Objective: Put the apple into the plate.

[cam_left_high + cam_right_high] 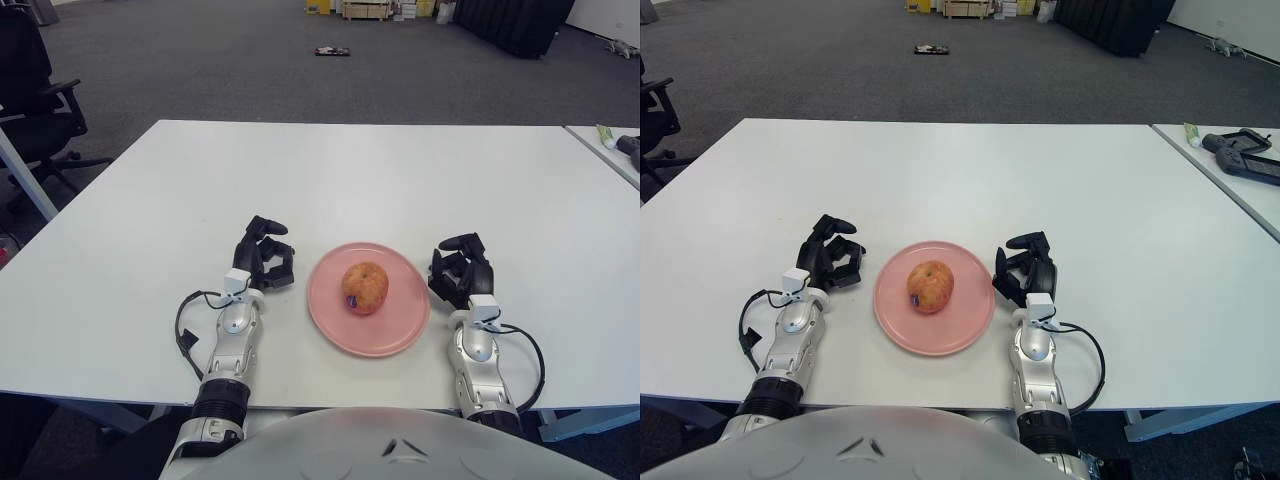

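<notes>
An orange-red apple [366, 287] sits upright in the middle of the pink plate [333, 327] near the table's front edge. Just right of the plate's rim my right hand [459, 271] shows with its black fingers loosely curled and holding nothing. On the plate's left side my left hand [266, 258] is in a similar pose, fingers relaxed and empty. Neither hand touches the apple.
The white table [350, 170] stretches far back behind the plate. A second table [1230, 160] at the right carries a dark device [1245, 148] and a small tube. An office chair [35, 100] stands at the far left on the grey carpet.
</notes>
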You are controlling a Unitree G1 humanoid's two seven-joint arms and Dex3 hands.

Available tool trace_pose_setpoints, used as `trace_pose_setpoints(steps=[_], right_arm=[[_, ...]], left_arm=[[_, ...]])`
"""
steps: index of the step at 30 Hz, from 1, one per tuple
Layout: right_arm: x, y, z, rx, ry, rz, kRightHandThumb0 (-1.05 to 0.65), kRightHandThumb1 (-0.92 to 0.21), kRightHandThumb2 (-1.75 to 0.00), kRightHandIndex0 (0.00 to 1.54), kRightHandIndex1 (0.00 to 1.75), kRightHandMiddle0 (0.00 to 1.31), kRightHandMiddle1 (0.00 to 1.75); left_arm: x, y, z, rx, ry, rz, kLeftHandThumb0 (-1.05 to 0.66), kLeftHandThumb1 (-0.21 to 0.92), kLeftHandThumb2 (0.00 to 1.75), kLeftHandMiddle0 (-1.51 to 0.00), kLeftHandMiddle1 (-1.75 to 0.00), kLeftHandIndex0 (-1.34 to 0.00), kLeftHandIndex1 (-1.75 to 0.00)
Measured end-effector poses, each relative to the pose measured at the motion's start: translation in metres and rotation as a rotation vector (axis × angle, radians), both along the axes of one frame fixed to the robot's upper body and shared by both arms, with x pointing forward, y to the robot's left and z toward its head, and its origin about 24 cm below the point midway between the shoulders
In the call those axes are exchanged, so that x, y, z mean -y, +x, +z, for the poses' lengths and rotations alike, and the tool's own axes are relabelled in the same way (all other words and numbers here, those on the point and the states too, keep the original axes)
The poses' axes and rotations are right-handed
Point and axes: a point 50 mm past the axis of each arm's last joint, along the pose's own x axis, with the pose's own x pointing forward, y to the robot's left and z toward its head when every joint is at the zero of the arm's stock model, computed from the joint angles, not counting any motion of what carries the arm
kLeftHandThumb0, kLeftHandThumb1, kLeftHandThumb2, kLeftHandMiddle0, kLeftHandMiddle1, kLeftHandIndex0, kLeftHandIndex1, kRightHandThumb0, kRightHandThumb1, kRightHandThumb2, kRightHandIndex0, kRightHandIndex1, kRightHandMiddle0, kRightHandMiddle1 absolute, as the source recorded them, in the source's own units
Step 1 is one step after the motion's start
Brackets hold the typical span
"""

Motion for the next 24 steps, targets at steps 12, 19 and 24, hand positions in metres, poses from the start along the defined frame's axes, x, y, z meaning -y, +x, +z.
trace_pose_setpoints(steps=[12, 19, 24], right_arm=[[0.0008, 0.003, 0.0011, 0.024, -0.008, -0.019, -0.39, -0.66, -0.88, 0.64, 1.58, 0.35, 1.75], [0.0011, 0.0029, 0.0015, 0.028, -0.011, -0.028, -0.39, -0.67, -0.88, 0.64, 1.59, 0.35, 1.75], [0.0014, 0.0028, 0.0016, 0.029, -0.011, -0.034, -0.38, -0.67, -0.87, 0.63, 1.59, 0.35, 1.75]], left_arm=[[0.0002, 0.0, -0.0001, -0.001, 0.009, -0.002, -0.01, 0.32, 1.28, -0.64, -1.61, -0.42, -1.75], [0.0002, 0.0001, 0.0001, -0.003, 0.005, -0.001, -0.01, 0.32, 1.25, -0.68, -1.51, -0.44, -1.75], [0.0002, 0.0002, 0.0003, -0.005, 0.004, -0.002, -0.01, 0.32, 1.25, -0.68, -1.51, -0.44, -1.75]])
